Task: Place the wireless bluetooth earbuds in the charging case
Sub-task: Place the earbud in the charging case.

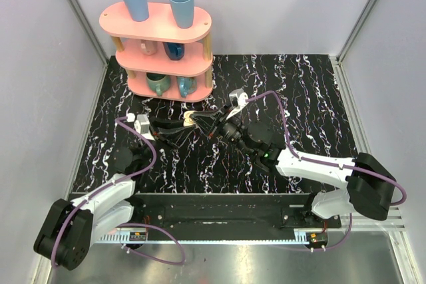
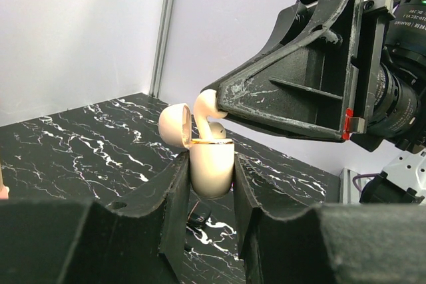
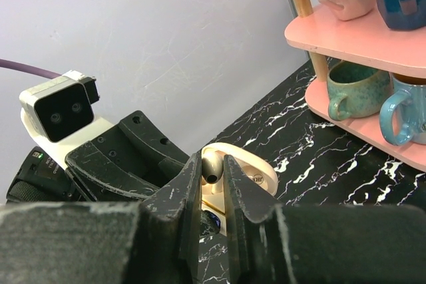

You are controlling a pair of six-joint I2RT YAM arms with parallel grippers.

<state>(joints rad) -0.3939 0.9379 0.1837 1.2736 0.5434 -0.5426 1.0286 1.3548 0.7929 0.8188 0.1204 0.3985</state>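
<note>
The charging case [image 2: 212, 167] is cream, held upright above the table with its lid [image 2: 174, 124] hinged open to the left. My left gripper [image 2: 211, 164] is shut on the case body. My right gripper [image 3: 213, 164] is shut on one cream earbud [image 3: 212, 163] directly over the open case [image 3: 247, 169]. In the left wrist view, that earbud [image 2: 206, 106] hangs from the right gripper's fingers [image 2: 279, 98], its stem reaching down into the case mouth. From above, both grippers meet at the case [image 1: 190, 120] in mid-table. The other earbud shows in the case.
A pink three-tier shelf [image 1: 163, 44] with mugs and blue cups stands at the back left, close behind the grippers, and at the right wrist view's right edge as the shelf [image 3: 359, 38]. A small dark object [image 2: 200, 217] lies on the marble table under the case.
</note>
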